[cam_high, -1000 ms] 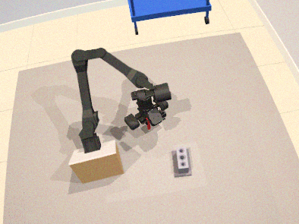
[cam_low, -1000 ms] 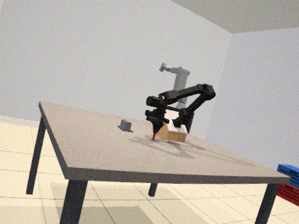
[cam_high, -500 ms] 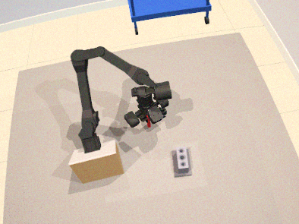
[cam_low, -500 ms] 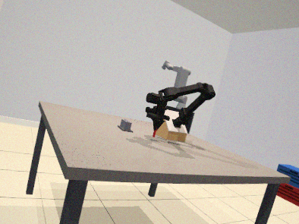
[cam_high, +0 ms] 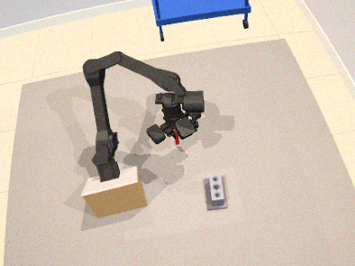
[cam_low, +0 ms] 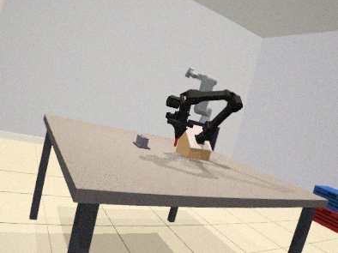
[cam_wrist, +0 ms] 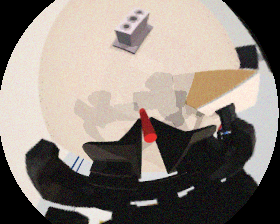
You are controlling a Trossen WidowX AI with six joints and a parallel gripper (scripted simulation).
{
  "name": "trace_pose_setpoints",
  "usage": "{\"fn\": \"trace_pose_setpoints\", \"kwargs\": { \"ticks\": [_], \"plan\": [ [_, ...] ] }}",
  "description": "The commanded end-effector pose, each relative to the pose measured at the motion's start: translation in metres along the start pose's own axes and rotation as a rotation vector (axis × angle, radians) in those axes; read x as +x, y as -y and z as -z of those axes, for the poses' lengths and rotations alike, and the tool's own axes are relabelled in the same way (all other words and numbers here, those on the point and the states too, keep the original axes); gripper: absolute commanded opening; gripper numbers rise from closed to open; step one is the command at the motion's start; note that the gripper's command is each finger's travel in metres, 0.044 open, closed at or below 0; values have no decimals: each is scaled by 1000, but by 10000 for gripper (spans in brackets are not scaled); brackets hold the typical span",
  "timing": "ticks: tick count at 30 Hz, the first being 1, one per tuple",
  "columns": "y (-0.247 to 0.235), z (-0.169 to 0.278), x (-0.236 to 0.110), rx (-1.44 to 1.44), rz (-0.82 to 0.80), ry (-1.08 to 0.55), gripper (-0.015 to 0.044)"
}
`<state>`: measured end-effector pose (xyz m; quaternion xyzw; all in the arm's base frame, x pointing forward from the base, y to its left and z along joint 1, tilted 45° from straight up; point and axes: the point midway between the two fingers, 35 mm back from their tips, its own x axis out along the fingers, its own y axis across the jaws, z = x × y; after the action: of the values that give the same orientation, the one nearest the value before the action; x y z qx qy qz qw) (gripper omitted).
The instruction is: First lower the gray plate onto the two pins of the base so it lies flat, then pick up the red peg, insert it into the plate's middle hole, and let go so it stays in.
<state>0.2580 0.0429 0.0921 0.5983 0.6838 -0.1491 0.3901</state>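
Note:
The gray plate (cam_high: pixel 216 188) (cam_low: pixel 141 140) (cam_wrist: pixel 133 23) lies flat on its base, with three holes in a row on top. My gripper (cam_high: pixel 176 134) (cam_low: pixel 176 137) (cam_wrist: pixel 145 120) is shut on the red peg (cam_high: pixel 177 136) (cam_low: pixel 175 142) (cam_wrist: pixel 146 126). The peg hangs point-down from the fingers, lifted above the table. It is well to the left of and behind the plate in the top view. In the wrist view the plate sits far ahead of the peg's tip.
The arm's tan mounting box (cam_high: pixel 115 195) (cam_low: pixel 194 147) (cam_wrist: pixel 215 87) stands on the table near the front left. A blue cart (cam_high: pixel 200 4) stands on the floor beyond the table. A pale second arm (cam_low: pixel 203 91) stands behind.

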Motion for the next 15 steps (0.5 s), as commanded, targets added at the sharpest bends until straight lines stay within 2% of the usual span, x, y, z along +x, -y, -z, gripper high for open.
{"fn": "trace_pose_setpoints", "kwargs": {
  "ticks": [1,2,3,15],
  "plan": [
    [-1,-1,-15,-3,0,1,0],
    [-1,-1,-18,-3,0,1,0],
    [0,-1,-6,0,0,0,0],
    [-13,-30,-11,-1,0,6,0]
  ]
}}
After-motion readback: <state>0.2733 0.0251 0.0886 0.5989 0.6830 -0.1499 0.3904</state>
